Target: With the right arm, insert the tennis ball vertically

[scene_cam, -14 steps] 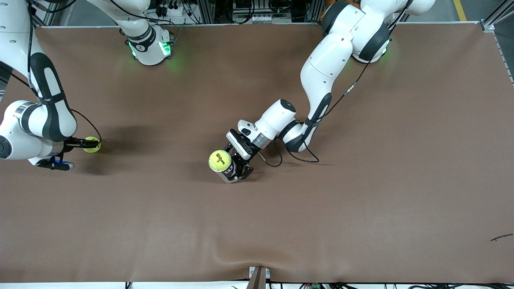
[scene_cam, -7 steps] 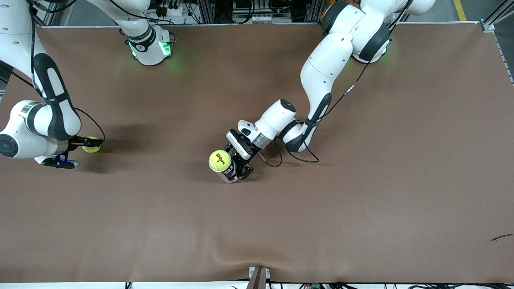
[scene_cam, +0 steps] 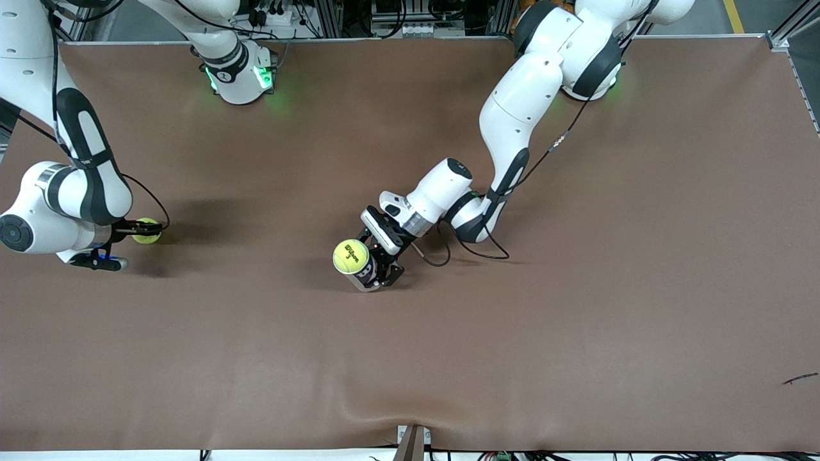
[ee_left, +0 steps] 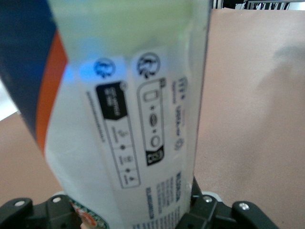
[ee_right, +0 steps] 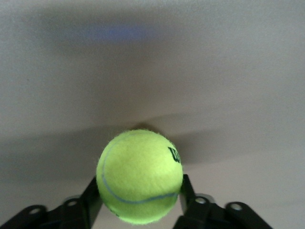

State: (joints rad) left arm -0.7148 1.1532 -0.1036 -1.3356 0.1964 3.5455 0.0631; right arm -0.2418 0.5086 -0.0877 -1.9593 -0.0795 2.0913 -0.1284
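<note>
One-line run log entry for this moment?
right gripper: shut on tennis ball | left gripper: holds tube upright | second ball: atop tube

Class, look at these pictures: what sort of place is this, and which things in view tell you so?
Most likely a robotics lab or test cell. Two white robot arms are bolted along a brown-covered table. Aluminium framing and wiring line its edge. The right pincer grips a tennis ball; the left pincer holds a ball can.
</note>
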